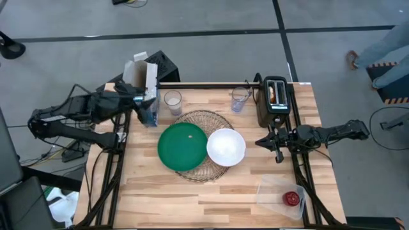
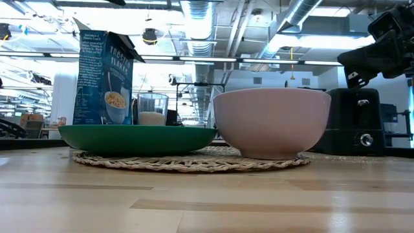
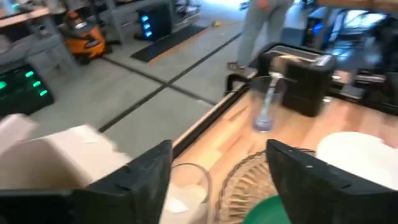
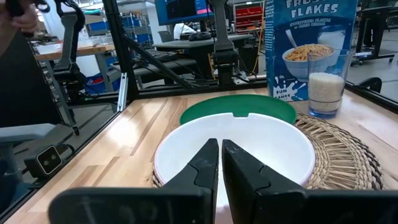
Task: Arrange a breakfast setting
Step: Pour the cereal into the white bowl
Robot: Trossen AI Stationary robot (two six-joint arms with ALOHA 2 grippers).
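Note:
A round wicker mat (image 1: 199,122) carries a green plate (image 1: 182,147) and an empty white bowl (image 1: 225,147). A blue cereal box (image 1: 149,108) with open white flaps stands at the far left; it also shows in the low view (image 2: 103,77). My left gripper (image 1: 140,101) is open beside the box top (image 3: 56,155). Behind the mat stand a glass of white stuff (image 1: 172,100) and a glass with a blue-handled spoon (image 1: 239,99). My right gripper (image 1: 261,142) is shut, level, just right of the bowl (image 4: 233,146), apart from it. A pale bagel (image 1: 273,94) sits in the black toaster (image 1: 276,102). My left gripper stands with one finger (image 3: 143,177) right next to the box's open flaps (image 3: 74,149); I cannot tell whether it touches them. Nothing lies between its fingers.
A clear plastic tub (image 1: 275,190) with a small red apple (image 1: 292,198) sits at the near right corner. A small orange crumb (image 1: 190,136) lies on the plate. Bare wood stretches along the near edge (image 1: 192,204). A person stands beyond the far right corner (image 1: 383,57).

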